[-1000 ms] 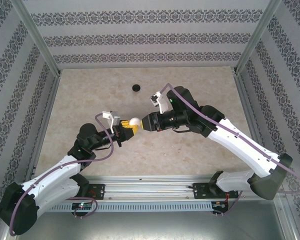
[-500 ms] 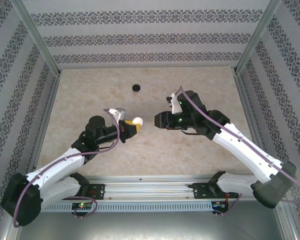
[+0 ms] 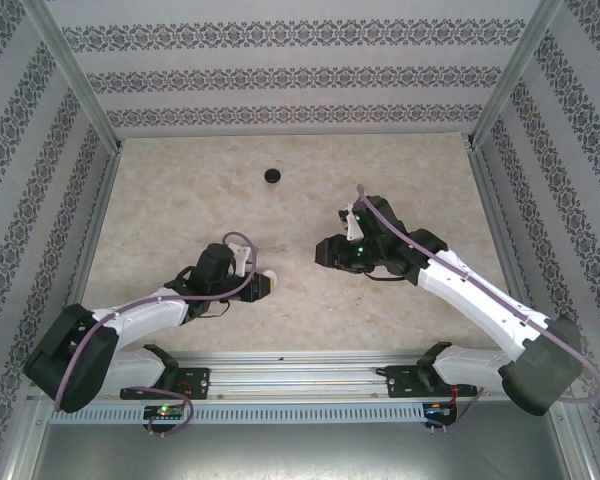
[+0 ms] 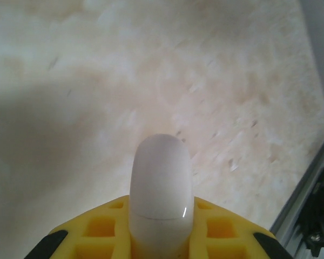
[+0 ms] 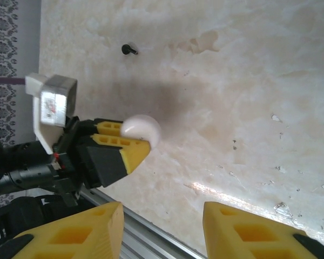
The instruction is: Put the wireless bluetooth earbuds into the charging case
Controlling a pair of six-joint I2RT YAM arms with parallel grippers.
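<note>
the left gripper is clamped on the white charging case, near the front edge of the table. the right gripper stands apart from it to the right, jaws spread and holding nothing.

from above, the case is little more than a pale dot at the tip of the left arm. the left wrist view brings it close. there the left gripper has its yellow fingers on either side of a smooth rounded shell. a thin seam crosses the shell low down, and the lid sits shut on it. the right wrist view gives the same grip from the side. the left gripper points to the right, across the view, and the case's round end pokes out past the fingertips. its shadow falls on the marble beside it. the right gripper shows its own two yellow fingers along the bottom edge, wide apart with bare table between them.

a black earbud lies near the left gripper, under the left arm. from above the arm hides it. the right wrist view shows a round body with a short stub, too small to tell more.

the case's lower part is hidden between the fingers and cut off by the frame. whether it touches the table cannot be told. the metal rail in the corner of the left wrist view is blurred.
</note>
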